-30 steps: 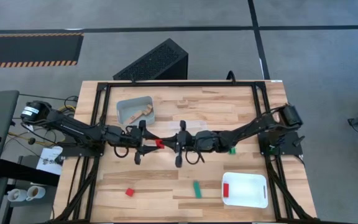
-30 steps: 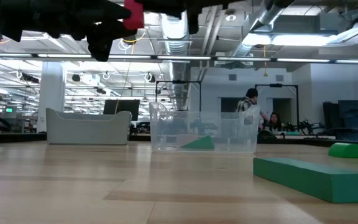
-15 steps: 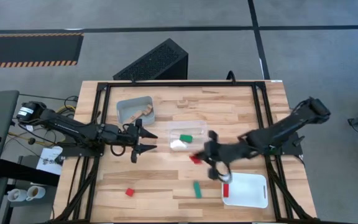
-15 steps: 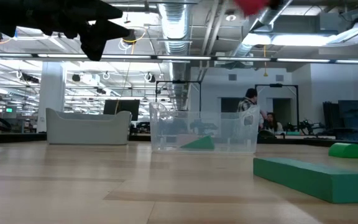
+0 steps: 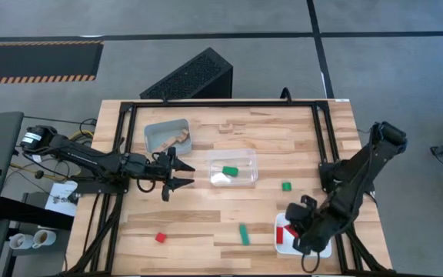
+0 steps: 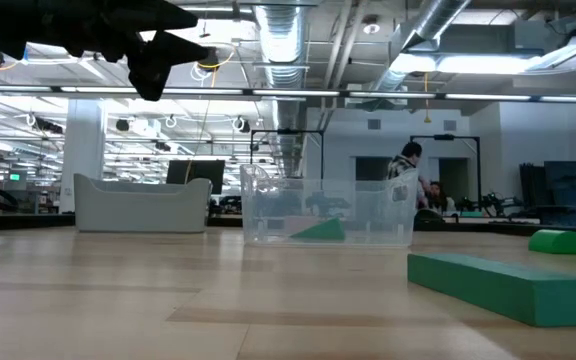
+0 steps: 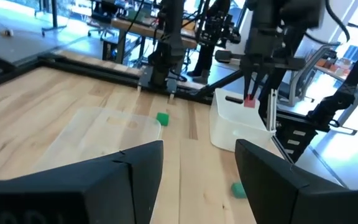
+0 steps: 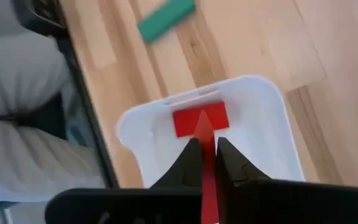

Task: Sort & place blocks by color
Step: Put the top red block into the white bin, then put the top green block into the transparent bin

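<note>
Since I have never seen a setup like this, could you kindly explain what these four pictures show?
Two dark robot arms work at a wooden table, sorting small blocks by colour. One picture looks straight down, one looks level across the tabletop, and one comes from each wrist. The left gripper waits open and empty beside the clear plastic box holding a green block. The right gripper hangs over the white tray, shut on a thin red block, above another red block already lying inside. A grey bin holds pale wooden pieces.
</note>
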`<act>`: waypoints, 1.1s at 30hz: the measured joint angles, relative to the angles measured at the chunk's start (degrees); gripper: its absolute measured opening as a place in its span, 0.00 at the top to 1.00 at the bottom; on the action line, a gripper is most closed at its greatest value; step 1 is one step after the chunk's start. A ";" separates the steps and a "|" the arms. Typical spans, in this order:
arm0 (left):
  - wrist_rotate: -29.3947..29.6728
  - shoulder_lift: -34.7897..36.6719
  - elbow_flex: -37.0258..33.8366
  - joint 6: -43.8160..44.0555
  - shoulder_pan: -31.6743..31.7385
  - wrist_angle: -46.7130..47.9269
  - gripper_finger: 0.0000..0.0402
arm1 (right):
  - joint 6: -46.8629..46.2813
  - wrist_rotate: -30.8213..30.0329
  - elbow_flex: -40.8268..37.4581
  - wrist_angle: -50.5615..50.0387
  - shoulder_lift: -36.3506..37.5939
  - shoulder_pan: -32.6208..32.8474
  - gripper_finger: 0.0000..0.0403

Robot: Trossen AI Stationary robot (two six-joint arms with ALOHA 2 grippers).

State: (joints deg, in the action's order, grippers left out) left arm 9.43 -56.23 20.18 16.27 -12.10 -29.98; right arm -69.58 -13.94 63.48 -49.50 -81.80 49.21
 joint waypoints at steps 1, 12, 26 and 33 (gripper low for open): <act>0.02 0.00 0.00 0.49 -0.11 0.44 0.54 | -0.59 0.70 0.00 -0.02 -1.08 0.11 0.94; 0.02 0.00 0.00 0.65 -0.74 1.49 0.54 | 1.97 12.88 -0.02 -0.22 -8.14 -4.18 0.62; 0.28 0.00 -0.02 0.53 -0.74 1.51 0.54 | -6.26 -0.92 0.02 -17.92 4.65 -19.27 0.48; 0.26 0.00 -0.02 0.50 -0.74 2.02 0.54 | 0.74 0.43 -0.04 -19.23 3.71 -30.40 0.36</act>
State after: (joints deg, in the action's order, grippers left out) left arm 9.69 -56.23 20.16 16.78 -12.84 -27.97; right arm -68.84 -13.52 63.44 -68.73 -78.09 18.80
